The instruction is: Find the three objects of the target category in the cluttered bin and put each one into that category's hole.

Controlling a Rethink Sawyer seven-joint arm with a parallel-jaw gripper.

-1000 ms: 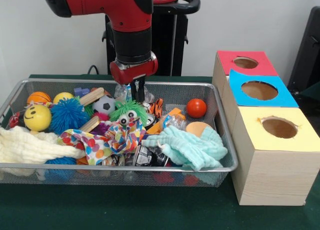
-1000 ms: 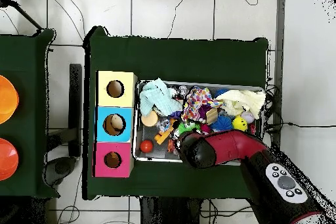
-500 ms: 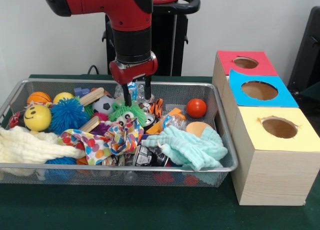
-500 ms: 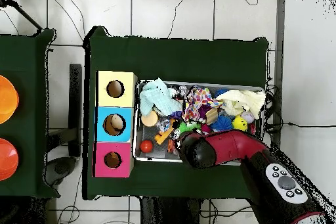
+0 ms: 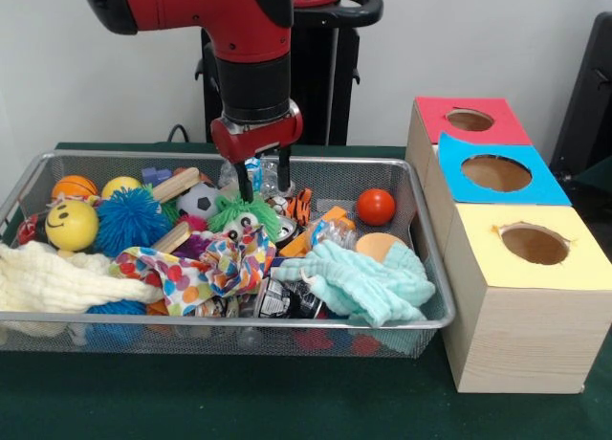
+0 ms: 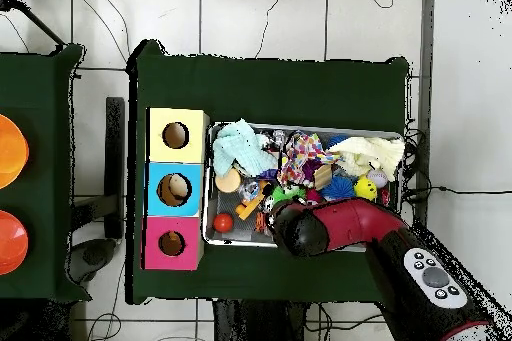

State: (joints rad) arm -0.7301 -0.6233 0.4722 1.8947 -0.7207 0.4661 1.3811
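Bin [image 5: 435,318]: wire mesh tray, seen from the front, crowded with balls, cloths and small toys; which things belong to the target category cannot be told from the pictures.
Gripper [image 5: 262,181]: hangs over the far middle of the bin, fingers spread apart with nothing between them, tips just above the green fuzzy toy [image 5: 247,213].
Neighbours: a soccer ball [image 5: 199,201] lies just left of the fingers, a striped tiger toy [image 5: 299,205] just right, a crinkly clear wrapper behind them.
Boxes: three in a row right of the bin, red box [image 5: 469,121] far, blue box [image 5: 497,173] in the middle, yellow box [image 5: 532,244] near, each with a round hole on top.
Overhead bin [image 6: 207,189]: the arm [image 6: 340,227] covers the bin's edge nearest the base, so the fingers are hidden.
Overhead boxes: the three holes sit left of the bin; the blue box's hole [image 6: 176,189] seems to hold something pale.
Risk: the toys are packed tight, so closing here could likely catch fuzz or the wrapper along with the intended piece.
Risk two: a soft fuzzy grip may slip on the way to the boxes.
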